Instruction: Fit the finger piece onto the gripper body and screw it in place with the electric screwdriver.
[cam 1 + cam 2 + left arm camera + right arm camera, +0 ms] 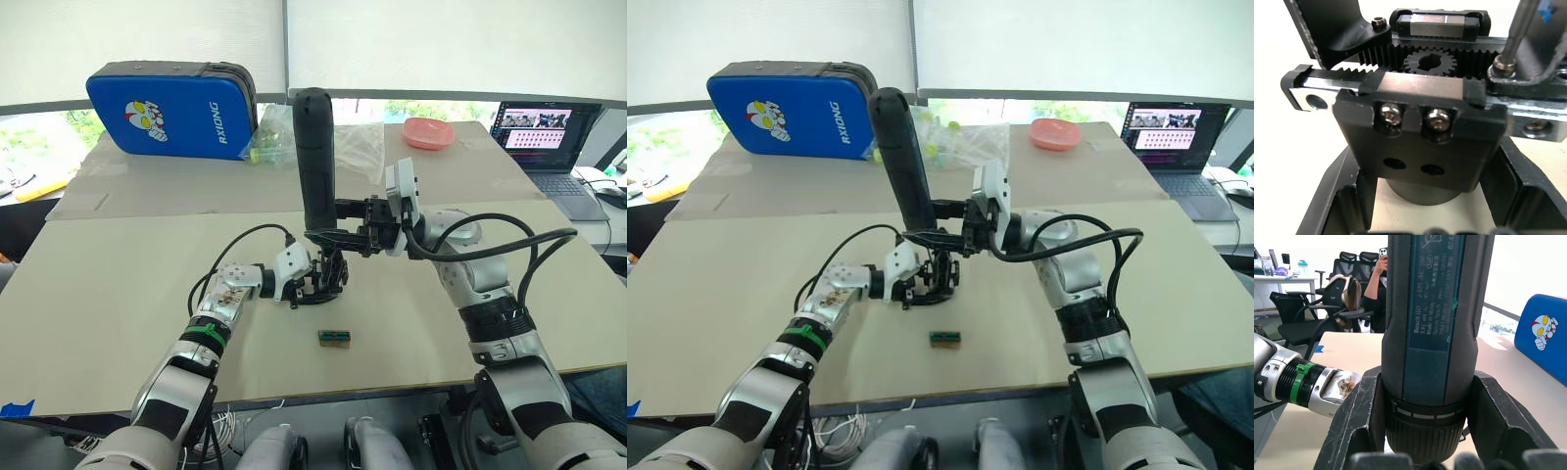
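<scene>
Right pincer clamped around the lower end of the electric screwdriver, just above the collar, with both fingers wrapped on the barrel in the right wrist view. Screwdriver held nearly upright over the middle of the desk, bit pointing down.

Left pincer closed on the gripper body, pinning it on the desk directly under the screwdriver. In the left wrist view: gear and toothed racks exposed, 2 screws seated in a black plate, 2 empty holes below, and the thin metal bit resting on another screw head at one side. Finger piece apparently already mounted on the rail beneath that bit; exact outline hard to separate from the body.

Likely handling: screwdriver long, stiff and top-heavy, so a low grip near the collar gives best control of the bit but lets the upper end sway. Body small, light, rigid plastic, prone to twist under screwing torque, so needs firm clamping on its flat sides, clear of gear and racks.

Small green-and-black block lying loose, near but apart.
</scene>
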`<move>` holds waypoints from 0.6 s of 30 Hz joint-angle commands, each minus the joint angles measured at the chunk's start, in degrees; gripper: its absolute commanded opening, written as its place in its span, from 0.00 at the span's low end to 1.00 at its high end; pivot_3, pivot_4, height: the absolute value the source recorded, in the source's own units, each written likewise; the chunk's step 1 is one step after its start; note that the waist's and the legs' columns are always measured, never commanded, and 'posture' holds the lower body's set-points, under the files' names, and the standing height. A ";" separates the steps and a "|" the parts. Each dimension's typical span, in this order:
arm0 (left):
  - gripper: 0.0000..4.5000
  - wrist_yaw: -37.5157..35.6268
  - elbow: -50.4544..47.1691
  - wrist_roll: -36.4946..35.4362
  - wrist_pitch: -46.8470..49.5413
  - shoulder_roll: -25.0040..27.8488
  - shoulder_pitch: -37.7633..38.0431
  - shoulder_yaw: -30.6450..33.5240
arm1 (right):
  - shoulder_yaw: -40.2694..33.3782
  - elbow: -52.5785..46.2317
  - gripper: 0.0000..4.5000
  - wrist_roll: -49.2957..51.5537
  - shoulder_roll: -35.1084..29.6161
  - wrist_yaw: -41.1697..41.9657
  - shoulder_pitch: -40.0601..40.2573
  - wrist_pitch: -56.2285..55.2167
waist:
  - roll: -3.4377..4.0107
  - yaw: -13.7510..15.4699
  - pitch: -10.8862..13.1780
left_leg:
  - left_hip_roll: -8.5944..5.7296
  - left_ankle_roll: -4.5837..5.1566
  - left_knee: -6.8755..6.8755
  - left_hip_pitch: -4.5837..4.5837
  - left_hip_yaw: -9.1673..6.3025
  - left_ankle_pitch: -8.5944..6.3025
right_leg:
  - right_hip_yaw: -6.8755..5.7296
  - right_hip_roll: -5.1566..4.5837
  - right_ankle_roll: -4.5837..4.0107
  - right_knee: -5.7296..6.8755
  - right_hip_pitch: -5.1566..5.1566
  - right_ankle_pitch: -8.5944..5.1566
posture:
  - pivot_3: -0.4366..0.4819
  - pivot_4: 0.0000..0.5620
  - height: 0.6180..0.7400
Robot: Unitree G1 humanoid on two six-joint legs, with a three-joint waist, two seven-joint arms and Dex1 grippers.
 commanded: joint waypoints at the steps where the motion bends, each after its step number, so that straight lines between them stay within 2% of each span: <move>1: 0.52 -0.93 -2.37 -1.01 -1.70 0.25 -0.56 1.06 | 2.13 6.21 0.42 -6.42 -3.00 -0.63 3.94 1.46 | 0.00 0.01 -0.01 | 0.00 0.00 0.00 0.00 0.00 0.00 | 0.00 0.00 0.00 0.00 0.01 0.00 | 0.48 0.27 1.00; 7: 0.52 -0.97 -2.55 -0.97 -1.62 0.27 -0.31 0.96 | -0.36 2.91 0.42 -4.62 -3.02 -0.91 3.69 0.88 | 0.00 0.03 -0.02 | 0.01 0.02 -0.01 -0.02 0.00 -0.01 | 0.00 0.00 0.00 -0.03 0.01 0.00 | 0.48 0.27 1.00; 15: 0.52 -0.71 -3.15 -0.64 -1.61 -0.17 0.69 0.40 | -6.76 -8.91 0.42 1.37 -0.73 -4.96 2.62 0.48 | 0.00 0.09 0.00 | 0.00 0.01 -0.02 -0.30 0.00 -0.01 | 0.01 0.00 0.00 -0.03 -0.10 0.00 | 0.48 0.27 1.00; 18: 0.52 -0.80 -3.31 -0.22 -1.68 -0.30 1.18 -0.14 | -8.61 -14.16 0.42 4.54 -0.25 -7.53 0.56 2.67 | 0.01 0.13 0.02 | 0.00 -0.43 -0.01 -0.63 0.00 0.26 | -0.01 0.00 -0.01 -0.03 -0.38 0.01 | 0.48 0.27 1.00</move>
